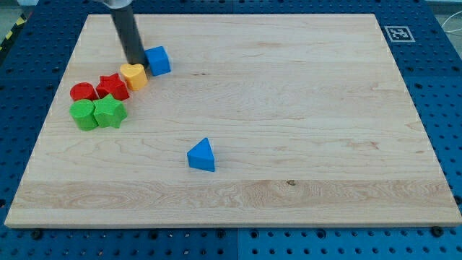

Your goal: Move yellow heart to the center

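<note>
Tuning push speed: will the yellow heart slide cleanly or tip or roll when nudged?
Likely slides: the yellow heart looks squat with a flat top, so tipping seems unlikely. It may spin, since my tip sits at its top edge, apparently off-centre. The blue cube and red star crowd it, so they may deflect it.

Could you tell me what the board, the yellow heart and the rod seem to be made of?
Board: light wood, apparently unpainted, with grain lines and joined strips showing.
Yellow heart: probably painted wood or plastic; solid matte colour hides any grain, so I cannot tell which.
Rod: dark and smooth with a faint sheen, perhaps metal or plastic; my tip sits just above the heart, beside the blue cube.
</note>
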Tool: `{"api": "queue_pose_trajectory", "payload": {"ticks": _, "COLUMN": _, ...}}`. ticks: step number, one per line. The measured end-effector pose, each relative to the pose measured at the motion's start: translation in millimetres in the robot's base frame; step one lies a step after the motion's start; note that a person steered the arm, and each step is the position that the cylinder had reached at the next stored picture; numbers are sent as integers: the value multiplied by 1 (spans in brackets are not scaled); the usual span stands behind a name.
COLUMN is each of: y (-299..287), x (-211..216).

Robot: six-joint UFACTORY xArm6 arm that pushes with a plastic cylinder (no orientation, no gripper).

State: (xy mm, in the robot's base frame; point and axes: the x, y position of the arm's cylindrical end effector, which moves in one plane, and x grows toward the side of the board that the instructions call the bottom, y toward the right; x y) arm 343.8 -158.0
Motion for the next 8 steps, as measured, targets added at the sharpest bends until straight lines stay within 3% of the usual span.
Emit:
{"api": "queue_pose_trajectory", "payload": {"ticks": 2, "y": 50, "x": 0}}
{"api": "queue_pose_trajectory", "payload": {"ticks": 3, "y": 46, "x": 0}}
{"api": "queue_pose_trajectory", "payload": {"ticks": 8, "y": -47, "x": 0}}
